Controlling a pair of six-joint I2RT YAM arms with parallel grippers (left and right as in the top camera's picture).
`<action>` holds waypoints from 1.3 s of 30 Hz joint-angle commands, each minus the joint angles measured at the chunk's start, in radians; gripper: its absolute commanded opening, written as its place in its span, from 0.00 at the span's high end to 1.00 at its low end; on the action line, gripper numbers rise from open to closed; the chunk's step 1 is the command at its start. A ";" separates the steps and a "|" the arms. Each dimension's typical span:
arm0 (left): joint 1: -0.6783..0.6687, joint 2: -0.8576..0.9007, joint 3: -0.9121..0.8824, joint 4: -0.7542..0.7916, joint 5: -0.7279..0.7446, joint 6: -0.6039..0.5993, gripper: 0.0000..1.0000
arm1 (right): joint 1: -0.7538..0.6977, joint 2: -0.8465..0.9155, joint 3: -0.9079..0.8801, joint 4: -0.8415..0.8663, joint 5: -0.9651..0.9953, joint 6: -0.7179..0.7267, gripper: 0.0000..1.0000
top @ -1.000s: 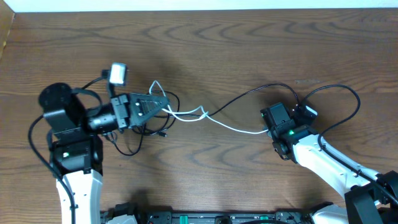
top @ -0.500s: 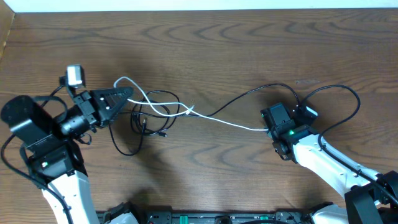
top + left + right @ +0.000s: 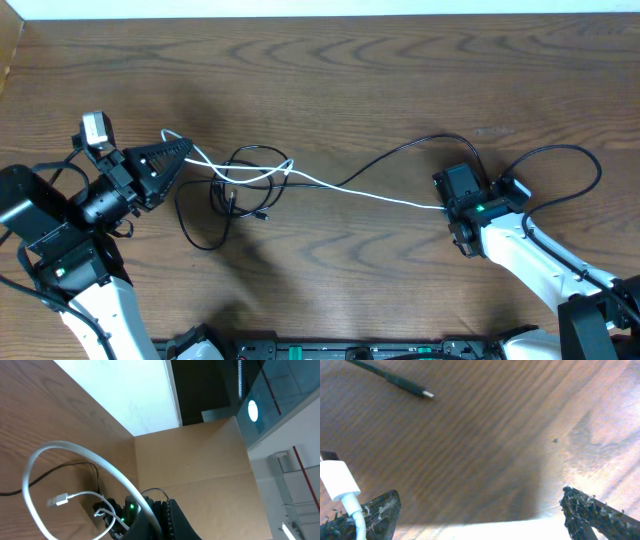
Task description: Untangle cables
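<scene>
**White cord up on the left, and the knot sits in the middle**

The left gripper [image 3: 180, 150] is clamped tight on a loop of the thin white cord [image 3: 350, 190], lifted off the brown wood-grain table [image 3: 350, 80]. The left wrist view shows that loop arching out from the closed fingers. From there the white line runs right, passes above the thin black cords [image 3: 255, 149] bunched just beside the left gripper, then stretches across to the right side.

At the far end, the right gripper [image 3: 482, 510] stands with its jaws spread wide and nothing between them. The white plug [image 3: 336, 482] lies just beside one finger [image 3: 380, 510], ungripped. A black plug [image 3: 417, 391] rests well apart on the wood.

The step in hand looks like loosening the white cord's own tangle. To do it well, pull slowly and away from the bunch, and watch the crossing where white meets white. If the white loops start to pull tight, ease off rather than tighten the knot. With the plug end loose, the white cord may simply slide. Closing the right jaws on that plug first would likely give a steady anchor and let the loops fall open.
</scene>
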 commanded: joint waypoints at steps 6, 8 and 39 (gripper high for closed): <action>-0.010 -0.002 -0.031 -0.010 0.024 0.118 0.93 | -0.008 -0.007 0.005 0.310 -0.464 -0.457 0.01; -0.026 -0.002 -0.059 -0.010 0.024 0.140 0.92 | -0.008 -0.007 0.005 0.390 -0.654 -0.626 0.07; -0.700 0.015 -0.317 -0.217 -0.727 0.304 0.83 | -0.136 -0.007 0.005 0.549 -1.349 -0.740 0.01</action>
